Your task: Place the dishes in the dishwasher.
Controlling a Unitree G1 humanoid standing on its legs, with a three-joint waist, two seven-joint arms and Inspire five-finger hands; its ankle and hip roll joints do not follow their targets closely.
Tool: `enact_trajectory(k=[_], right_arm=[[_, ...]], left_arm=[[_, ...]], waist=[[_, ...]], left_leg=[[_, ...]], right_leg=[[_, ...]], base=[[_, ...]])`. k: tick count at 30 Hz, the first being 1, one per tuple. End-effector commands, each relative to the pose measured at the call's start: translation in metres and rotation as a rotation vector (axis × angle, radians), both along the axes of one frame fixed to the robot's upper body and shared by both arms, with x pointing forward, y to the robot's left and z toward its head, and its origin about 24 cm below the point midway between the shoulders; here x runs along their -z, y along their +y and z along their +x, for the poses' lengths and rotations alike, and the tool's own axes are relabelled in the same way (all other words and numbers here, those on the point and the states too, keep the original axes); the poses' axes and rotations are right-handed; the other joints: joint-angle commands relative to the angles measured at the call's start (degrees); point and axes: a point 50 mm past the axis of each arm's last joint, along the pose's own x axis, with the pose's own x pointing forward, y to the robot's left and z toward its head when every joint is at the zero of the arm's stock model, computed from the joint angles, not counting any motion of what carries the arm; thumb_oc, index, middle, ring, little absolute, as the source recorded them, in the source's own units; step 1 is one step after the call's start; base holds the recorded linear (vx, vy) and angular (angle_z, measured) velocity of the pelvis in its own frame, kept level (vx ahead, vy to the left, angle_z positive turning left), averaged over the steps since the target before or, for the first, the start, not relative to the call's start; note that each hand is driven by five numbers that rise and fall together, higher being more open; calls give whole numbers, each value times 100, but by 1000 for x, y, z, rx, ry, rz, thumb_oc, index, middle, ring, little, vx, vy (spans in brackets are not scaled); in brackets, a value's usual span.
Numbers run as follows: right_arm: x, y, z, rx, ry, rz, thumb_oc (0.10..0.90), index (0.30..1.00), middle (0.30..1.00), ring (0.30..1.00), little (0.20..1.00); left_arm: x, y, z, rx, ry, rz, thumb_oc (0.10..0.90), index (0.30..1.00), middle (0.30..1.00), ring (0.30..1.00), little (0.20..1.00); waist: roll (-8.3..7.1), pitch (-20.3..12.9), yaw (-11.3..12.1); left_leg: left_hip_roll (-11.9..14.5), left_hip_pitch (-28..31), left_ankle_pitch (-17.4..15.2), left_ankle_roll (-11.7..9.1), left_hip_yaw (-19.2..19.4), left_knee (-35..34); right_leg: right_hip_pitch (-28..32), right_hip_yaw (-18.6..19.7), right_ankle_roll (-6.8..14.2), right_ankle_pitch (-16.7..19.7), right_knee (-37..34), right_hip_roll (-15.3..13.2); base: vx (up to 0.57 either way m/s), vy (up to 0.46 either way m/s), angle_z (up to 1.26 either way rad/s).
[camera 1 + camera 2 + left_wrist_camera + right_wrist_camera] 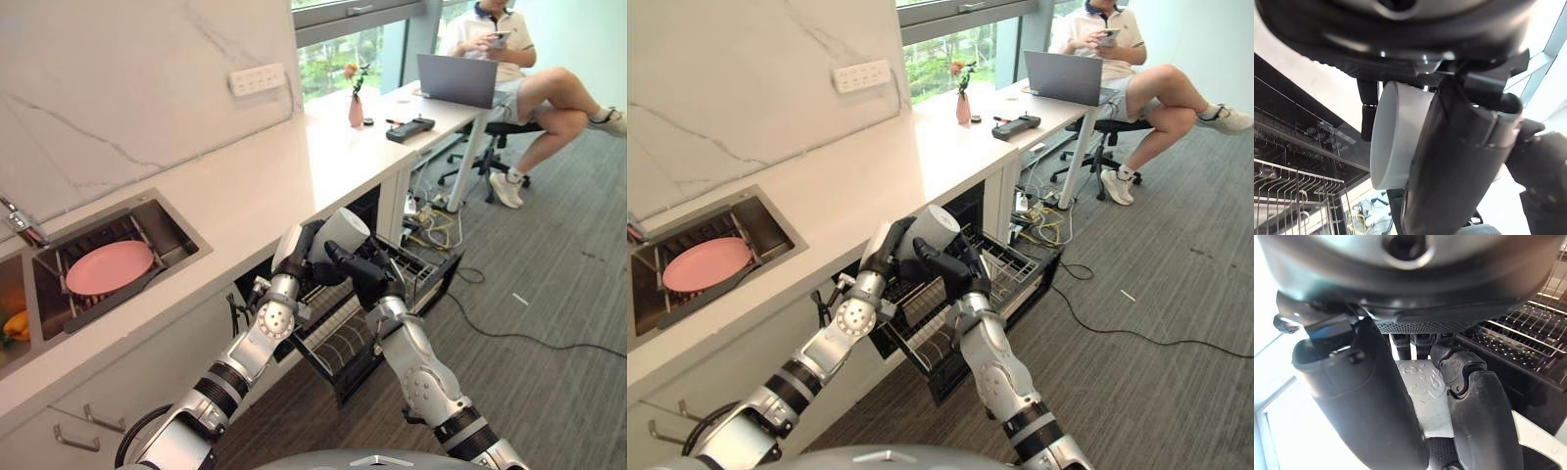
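A white cup (pixel 345 228) is held in the air just above the pulled-out dishwasher rack (pixel 423 277), in front of the counter edge. My left hand (pixel 302 250) grips it from the counter side, fingers curled round its wall (pixel 1396 132). From the other side, my right hand (pixel 361 272) has its thumb and fingers open beside the same cup (pixel 1422 391). A pink plate (pixel 108 266) lies on the wire grid in the sink (pixel 174 217), far left of both hands.
The open dishwasher's wire rack juts into the floor space below the counter (pixel 255 186). Something yellow (pixel 15 324) lies in the left basin. A vase (pixel 356 110), a remote (pixel 409 128) and a laptop (pixel 457 79) sit farther along; a person (pixel 509 59) sits there. Cables (pixel 509 328) trail over the floor.
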Motion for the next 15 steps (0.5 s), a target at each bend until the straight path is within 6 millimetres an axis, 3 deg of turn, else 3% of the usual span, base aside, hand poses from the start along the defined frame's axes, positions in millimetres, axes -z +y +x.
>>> enact_trajectory(k=[1,8,15], right_arm=[[-109,47,33,-22,-398,351,800,900,900,900,900],[-117,51,44,9,-385,425,800,900,900,900,900],[-118,57,47,-116,-465,403,800,900,900,900,900]], left_arm=[[-52,-51,20,211,-236,71,400,300,300,300,300],[-64,-60,16,294,-289,95,400,300,300,300,300],[-53,-56,8,371,-240,96,400,300,300,300,300]], waist=[[-214,-100,140],[-259,-122,392],[-338,-127,620]], left_leg=[[-108,-9,-211,51,-259,30],[-135,-88,-199,60,-408,32],[-155,-139,-197,66,-539,36]], right_leg=[[132,-372,439,-364,68,-275],[181,-517,454,-348,68,-296],[239,-645,456,-343,68,-329]], base=[[-11,5,17],[-22,4,14],[-21,-2,12]])
